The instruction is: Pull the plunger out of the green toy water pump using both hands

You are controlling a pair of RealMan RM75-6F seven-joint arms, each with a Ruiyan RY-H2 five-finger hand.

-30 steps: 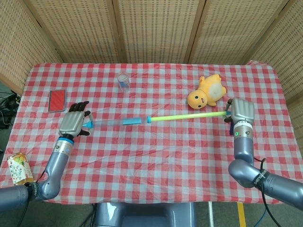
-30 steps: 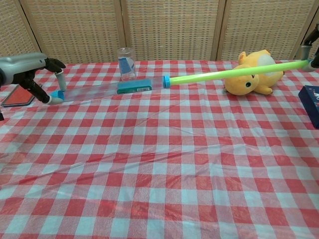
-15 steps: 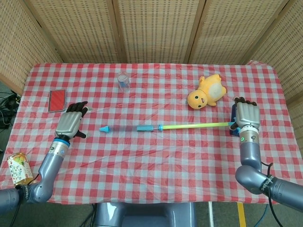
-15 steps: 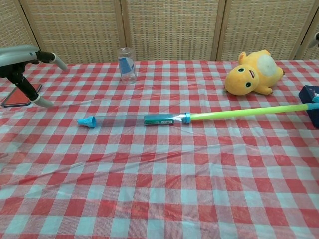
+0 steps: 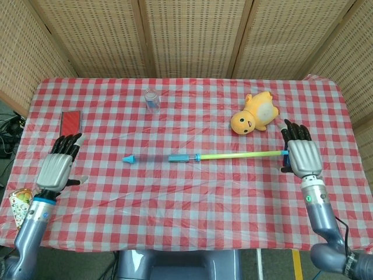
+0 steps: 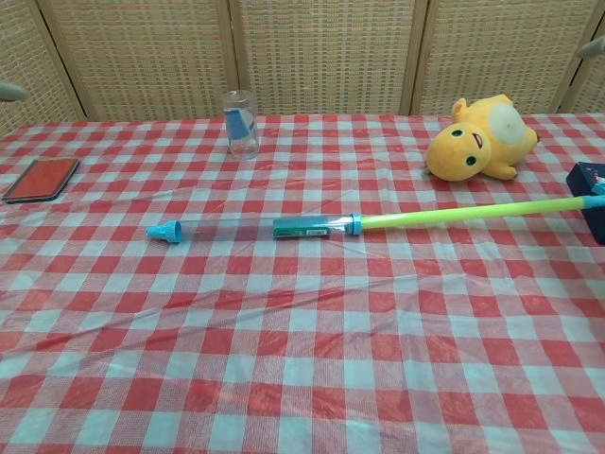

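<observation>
The toy water pump lies flat across the middle of the table. Its clear barrel (image 5: 160, 158) (image 6: 255, 228) ends in a blue nozzle at the left. The green plunger rod (image 5: 239, 155) (image 6: 463, 214) sticks out far to the right. My left hand (image 5: 57, 168) hovers open near the table's left edge, well away from the nozzle. Just past the rod's far end my right hand (image 5: 302, 154) is open, its fingers spread and holding nothing. Only fingertips show at the chest view's edges.
A yellow plush toy (image 5: 254, 115) (image 6: 477, 139) lies behind the rod. A clear cup (image 5: 151, 100) (image 6: 240, 122) stands at the back. A red phone (image 5: 70, 123) (image 6: 39, 179) lies at the left, a drink can (image 5: 19, 204) at the front left corner, a dark blue box (image 6: 593, 197) at the right.
One second ago both hands held the pump stretched above the table. It dropped onto the cloth; since then both hands have drawn back toward the near edge with fingers spread.
</observation>
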